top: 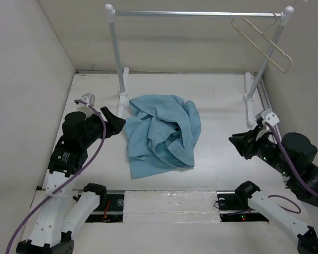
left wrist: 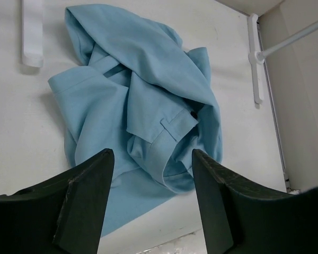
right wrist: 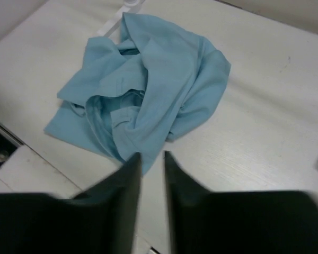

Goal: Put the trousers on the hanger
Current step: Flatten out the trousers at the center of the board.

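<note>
The trousers (top: 162, 133) lie crumpled on the table (top: 217, 95) between both arms. The hanger (top: 262, 41) hangs on the rail (top: 196, 13) (far right end). The left gripper (top: 114, 124) is partly open, holding nothing; the right gripper (top: 238, 142) is nearly closed, holding nothing.

No text, label, brand, number or sign can be read in any of the three views. A small pale sticker sits on the black housing of the left arm (top: 68, 156) in the top view, but it is too small and blurred to make out.
</note>
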`<control>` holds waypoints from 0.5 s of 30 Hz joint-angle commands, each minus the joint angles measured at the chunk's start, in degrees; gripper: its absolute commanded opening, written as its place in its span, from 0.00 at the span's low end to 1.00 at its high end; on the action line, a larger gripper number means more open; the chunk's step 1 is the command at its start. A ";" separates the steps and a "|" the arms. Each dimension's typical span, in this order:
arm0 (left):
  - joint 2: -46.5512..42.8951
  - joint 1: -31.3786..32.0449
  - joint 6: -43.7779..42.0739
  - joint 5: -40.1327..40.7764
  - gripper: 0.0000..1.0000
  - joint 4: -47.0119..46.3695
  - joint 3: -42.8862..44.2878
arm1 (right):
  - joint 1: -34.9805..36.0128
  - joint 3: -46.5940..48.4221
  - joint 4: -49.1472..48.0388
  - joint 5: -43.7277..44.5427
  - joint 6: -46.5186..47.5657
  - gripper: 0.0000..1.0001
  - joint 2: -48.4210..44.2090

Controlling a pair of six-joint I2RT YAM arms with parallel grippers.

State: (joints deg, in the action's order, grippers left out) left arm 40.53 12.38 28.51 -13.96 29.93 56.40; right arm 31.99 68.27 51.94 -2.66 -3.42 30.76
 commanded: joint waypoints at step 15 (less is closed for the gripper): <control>13.76 -1.04 5.22 7.31 0.23 0.77 -4.51 | 3.94 -13.06 -17.72 -12.20 4.13 0.25 19.74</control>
State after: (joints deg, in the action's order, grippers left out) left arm 49.08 12.25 30.11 -4.16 32.77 56.21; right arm 33.10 57.76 45.12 -11.11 -0.62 45.34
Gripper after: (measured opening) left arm 0.064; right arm 0.010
